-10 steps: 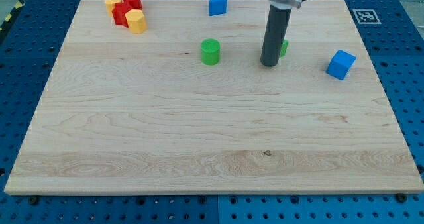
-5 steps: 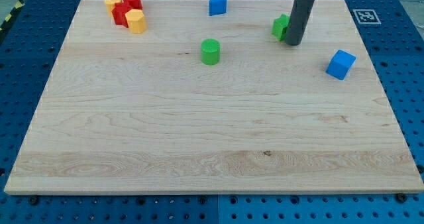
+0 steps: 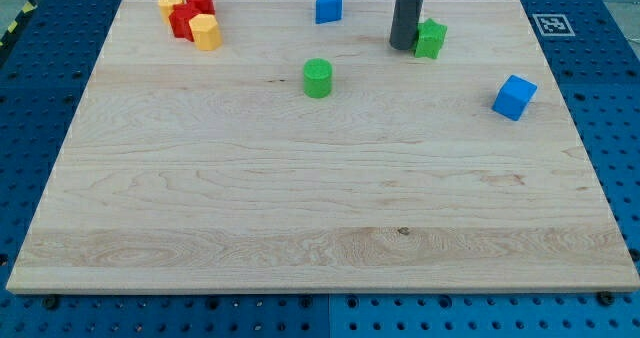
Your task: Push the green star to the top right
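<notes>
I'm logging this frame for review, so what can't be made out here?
- Rod's upper part and arm: cut off by the view's top edge.
- Whether my tip touches the green star: too close to tell.
- Red and yellow blocks at top left: bunched, shapes partly hidden by each other.

Arm: only the straight dark rod shows, entering from the view's top edge, right of centre, standing near vertical. My tip (image 3: 403,47) rests on the far part of the board; rest of the arm out of frame

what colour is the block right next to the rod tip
Green: the green star, just right of my tip, in the camera view.
</notes>
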